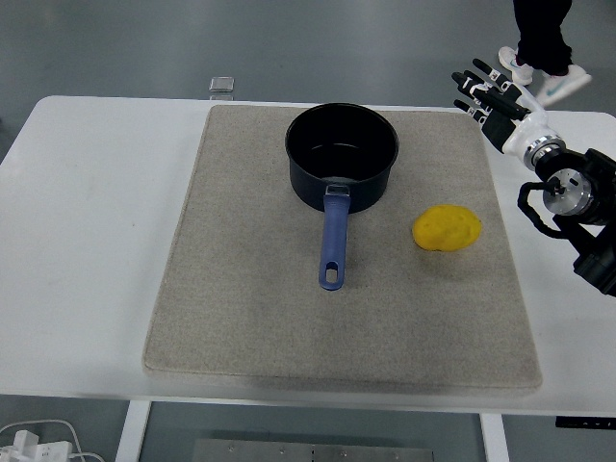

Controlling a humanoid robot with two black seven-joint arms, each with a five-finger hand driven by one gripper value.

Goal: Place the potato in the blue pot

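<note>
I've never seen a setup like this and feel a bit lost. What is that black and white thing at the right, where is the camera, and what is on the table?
The picture comes from a camera high on the robot's own side, looking forward and down over a white table. The thing at the right edge is the robot's right arm, black, ending in a robot hand with five fingers. The fingers are spread and hold nothing; the hand sits over the table's far right corner. No left arm shows.

On the table lies a beige mat. On it stands a dark blue pot, empty, its handle pointing toward the camera. To its right lies a yellow potato, apart from the pot and untouched. At the top right, a person's legs show beyond the table.
</note>
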